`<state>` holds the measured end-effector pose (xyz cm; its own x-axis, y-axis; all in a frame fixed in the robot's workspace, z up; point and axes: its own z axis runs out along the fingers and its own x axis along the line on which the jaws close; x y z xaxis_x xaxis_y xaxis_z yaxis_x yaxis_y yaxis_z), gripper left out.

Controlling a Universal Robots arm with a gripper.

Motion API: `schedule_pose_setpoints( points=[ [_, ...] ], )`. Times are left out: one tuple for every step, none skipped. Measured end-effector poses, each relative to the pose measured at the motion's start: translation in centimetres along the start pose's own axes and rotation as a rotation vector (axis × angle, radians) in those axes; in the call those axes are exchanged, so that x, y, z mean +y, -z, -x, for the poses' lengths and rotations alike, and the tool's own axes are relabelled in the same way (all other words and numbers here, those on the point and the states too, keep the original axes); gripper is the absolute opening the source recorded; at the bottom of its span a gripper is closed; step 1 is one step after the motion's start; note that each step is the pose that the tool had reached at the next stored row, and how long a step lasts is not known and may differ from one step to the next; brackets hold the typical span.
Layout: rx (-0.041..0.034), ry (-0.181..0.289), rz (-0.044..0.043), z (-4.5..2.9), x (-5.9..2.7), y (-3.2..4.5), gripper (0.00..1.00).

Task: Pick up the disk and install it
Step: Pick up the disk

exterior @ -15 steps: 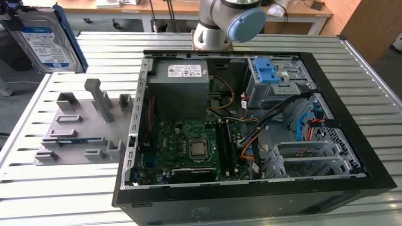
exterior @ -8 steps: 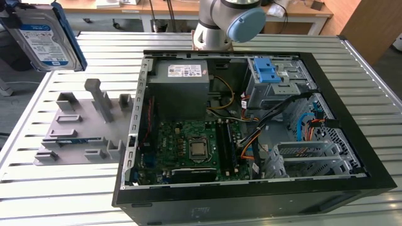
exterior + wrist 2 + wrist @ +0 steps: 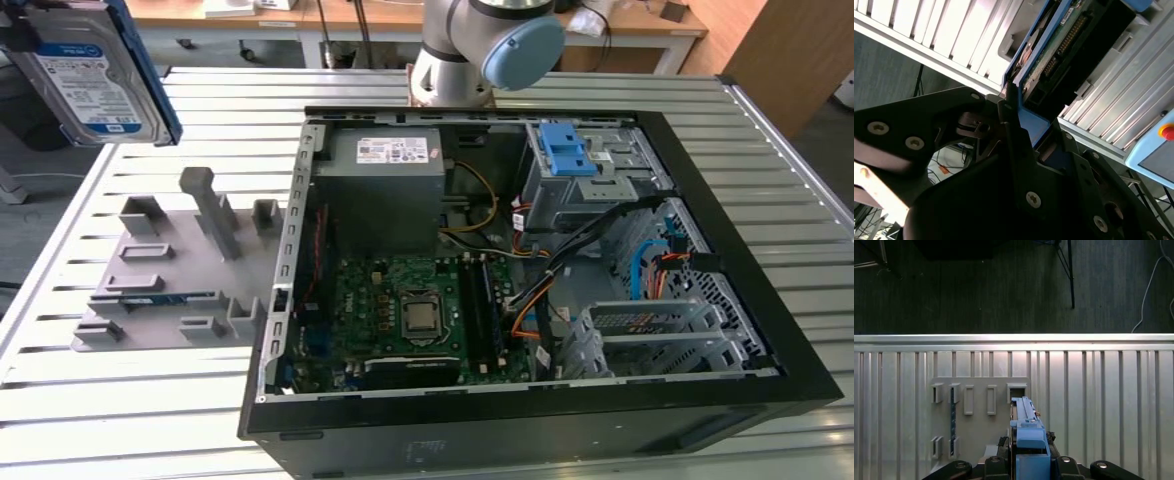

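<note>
The disk (image 3: 91, 72), a silver drive with a white-and-blue label and blue rails, hangs high above the table at the exterior view's far left, over the grey fixture (image 3: 174, 270). My gripper (image 3: 1027, 444) is shut on it, black fingers (image 3: 1009, 125) pressing both flat sides. In the first wrist view the disk (image 3: 1025, 420) shows edge-on, blue rail uppermost, above the fixture's slots (image 3: 979, 405). In the second wrist view the disk's (image 3: 1064, 45) green board and connector face the camera.
An open computer case (image 3: 300, 260) lies on the slatted metal table (image 3: 134, 420), with a grey power supply (image 3: 387, 180), a motherboard (image 3: 414, 310) and a drive bay with blue latch tabs (image 3: 583, 150). The arm's base (image 3: 481, 40) stands behind the case. A pendant with a red button (image 3: 1159, 145) sits beyond the table.
</note>
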<state>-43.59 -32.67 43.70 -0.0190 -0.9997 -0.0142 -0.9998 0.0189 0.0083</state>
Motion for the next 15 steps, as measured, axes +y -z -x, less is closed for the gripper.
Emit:
schedule_pose_setpoints(
  points=[
    [0.0, 0.0, 0.0, 0.0, 0.01, 0.09, 0.36],
    [0.0, 0.0, 0.0, 0.01, 0.01, 0.19, 0.36],
    [0.0, 0.0, 0.0, 0.01, 0.02, 0.28, 0.36],
    [-0.0001, 0.0, -0.0001, 0.01, 0.02, 0.38, 0.36],
    [0.0, 0.0, -0.0001, 0.01, 0.03, 0.47, 0.36],
    [0.0, 0.0, -0.0001, 0.02, 0.03, 0.57, 0.36],
    [0.0, 0.0, -0.0002, 0.02, 0.04, 0.64, 0.36],
    [0.0, 0.0, -0.0001, 0.02, 0.05, 0.73, 0.36],
    [0.0, 0.0, -0.0001, 0.02, 0.06, 0.81, 0.36],
    [0.0, 0.0, -0.0002, 0.02, 0.06, 0.91, 0.36],
    [0.0, 0.0, -0.0002, 0.02, 0.07, 1.0, 0.36],
    [0.0, 0.0, -0.0003, 0.03, 0.08, 1.09, 0.36],
    [0.0, 0.0, -0.0002, 0.03, 0.08, 1.19, 0.36],
    [0.0001, 0.0, -0.0002, 0.03, 0.09, 1.29, 0.36],
    [0.0, 0.0, -0.0003, 0.03, 0.09, 1.39, 0.36]
  ],
)
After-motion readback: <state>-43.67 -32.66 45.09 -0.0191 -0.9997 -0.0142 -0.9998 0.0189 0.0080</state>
